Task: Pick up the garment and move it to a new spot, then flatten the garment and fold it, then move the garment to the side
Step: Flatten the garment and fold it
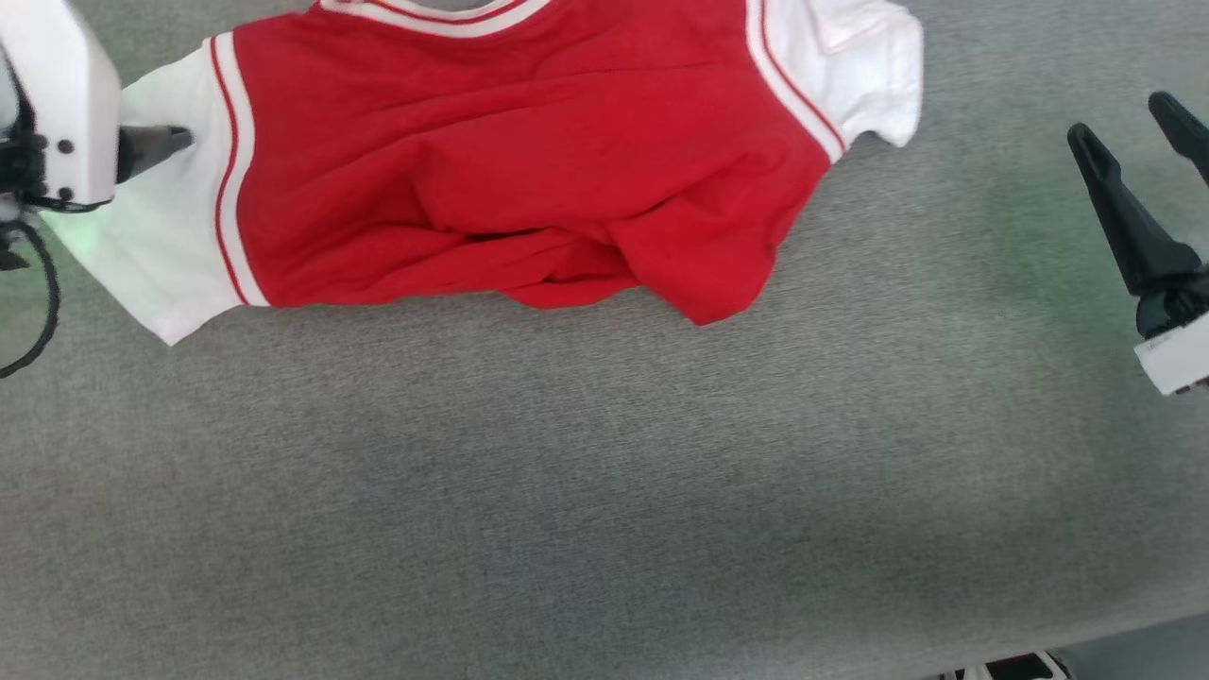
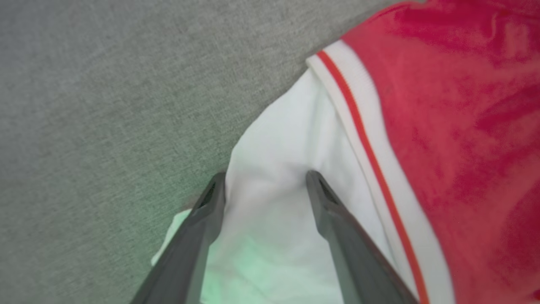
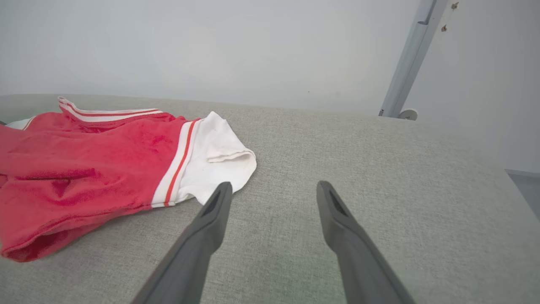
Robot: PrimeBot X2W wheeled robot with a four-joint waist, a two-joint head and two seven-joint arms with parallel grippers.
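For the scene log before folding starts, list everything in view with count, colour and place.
shirt: one, red with white sleeves and red-and-white striped trim, lying rumpled on the table's far part
table: one, grey fabric top, under the shirt
wall: one, pale, behind the table
post: one, light grey, standing beyond the table's far edge
cable: one, black, looping at the left edge of the head view
left gripper: one, dark fingers, open, over the shirt's white sleeve on the robot's left
right gripper: one, dark fingers, open, over bare table, apart from the shirt
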